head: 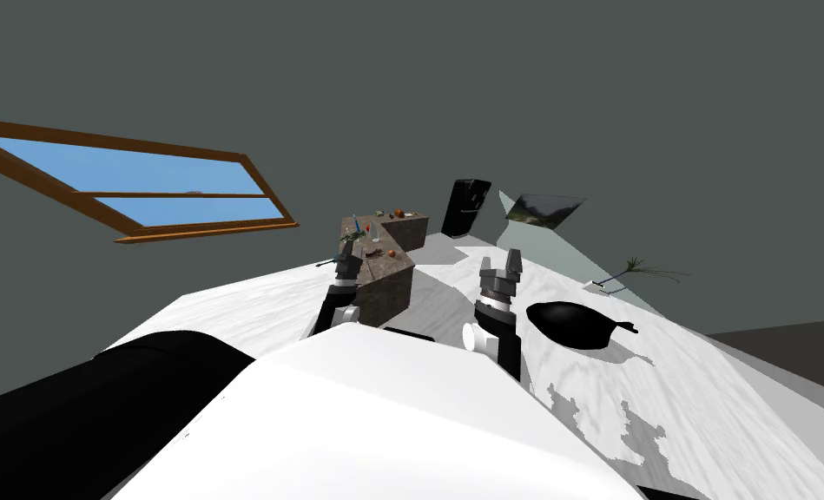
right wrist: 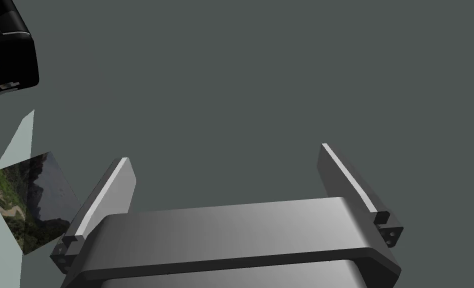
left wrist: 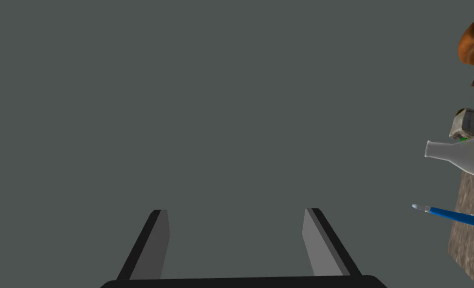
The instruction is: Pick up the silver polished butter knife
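now left hand (left wrist: 236, 212) and right hand (right wrist: 225, 154) stand open, large black object (head: 575, 324) on white floor (head: 705, 391).

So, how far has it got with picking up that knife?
Barely started. Done: nothing yet, no knife is held. In hand: the left gripper and right gripper are open and empty, with a brown counter of small things ahead. Left: find the knife, which I cannot make out, then reach, grip and lift.

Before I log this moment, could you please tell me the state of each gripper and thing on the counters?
Left gripper: open, empty.
Right gripper: open, empty.
Large black object: on the white floor.
Bottle: standing upright on the brown counter.
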### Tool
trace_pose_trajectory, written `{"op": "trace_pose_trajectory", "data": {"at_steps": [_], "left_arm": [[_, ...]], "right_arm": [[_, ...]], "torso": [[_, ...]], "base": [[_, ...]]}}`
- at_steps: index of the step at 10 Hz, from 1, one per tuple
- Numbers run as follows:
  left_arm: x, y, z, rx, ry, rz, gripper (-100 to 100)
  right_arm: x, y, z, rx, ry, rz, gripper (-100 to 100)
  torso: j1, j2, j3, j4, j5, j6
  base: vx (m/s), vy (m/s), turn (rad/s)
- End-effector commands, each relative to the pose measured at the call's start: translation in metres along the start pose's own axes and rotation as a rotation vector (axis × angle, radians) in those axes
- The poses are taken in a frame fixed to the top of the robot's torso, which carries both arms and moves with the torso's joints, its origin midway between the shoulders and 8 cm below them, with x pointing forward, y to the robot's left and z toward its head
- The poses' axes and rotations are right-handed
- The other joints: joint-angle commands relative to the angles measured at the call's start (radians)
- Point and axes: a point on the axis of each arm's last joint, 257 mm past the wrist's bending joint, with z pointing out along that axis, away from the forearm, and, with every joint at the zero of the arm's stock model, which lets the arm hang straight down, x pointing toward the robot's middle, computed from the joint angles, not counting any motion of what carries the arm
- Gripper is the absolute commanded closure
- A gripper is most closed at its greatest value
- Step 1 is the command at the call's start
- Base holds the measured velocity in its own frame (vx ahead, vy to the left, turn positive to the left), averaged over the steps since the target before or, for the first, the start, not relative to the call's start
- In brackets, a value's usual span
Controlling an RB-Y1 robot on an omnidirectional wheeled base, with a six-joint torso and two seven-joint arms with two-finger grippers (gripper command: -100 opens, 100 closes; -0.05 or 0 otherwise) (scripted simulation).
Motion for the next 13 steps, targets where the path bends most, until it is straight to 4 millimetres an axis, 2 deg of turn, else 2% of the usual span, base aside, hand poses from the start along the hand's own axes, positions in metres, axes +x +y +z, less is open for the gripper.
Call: {"op": "trace_pose_trajectory", "data": {"at_steps": [1,4,7,11,12,13], "left_arm": [[0.002,0.005,0.0,-0.013,0.037,0.032,-100],[0.002,0.019,-0.003,-0.054,0.092,0.088,-100],[-0.005,0.045,-0.011,-0.13,0.147,0.166,-100],[-0.036,0.095,-0.034,-0.289,0.208,0.306,-100],[-0.036,0.094,-0.034,-0.288,0.214,0.31,-100],[-0.047,0.109,-0.042,-0.338,0.229,0.349,-100]], "right_arm": [[0.0,0.0,0.0,0.0,0.0,0.0,0],[0.0,0.0,0.0,0.0,0.0,0.0,0],[0.0,0.0,0.0,0.0,0.0,0.0,0],[0.0,0.0,0.0,0.0,0.0,0.0,0],[0.0,0.0,0.0,0.0,0.0,0.0,0],[0.0,0.0,0.0,0.0,0.0,0.0,0]], "torso": [[0.0,0.0,0.0,0.0,0.0,0.0],[-0.005,0.001,0.001,0.0,-0.001,0.0],[-0.007,0.001,0.001,0.0,-0.001,0.0],[-0.008,-0.001,0.0,0.0,-0.002,0.0],[-0.007,-0.002,-0.001,0.0,-0.002,0.0],[-0.005,-0.002,-0.001,0.0,-0.001,0.0]], "base": [[-0.014,-0.041,0.056],[-0.013,-0.083,0.052],[-0.02,-0.107,0.044],[0.013,-0.12,0.002],[0.026,-0.079,-0.008],[0.022,-0.079,-0.024]]}}
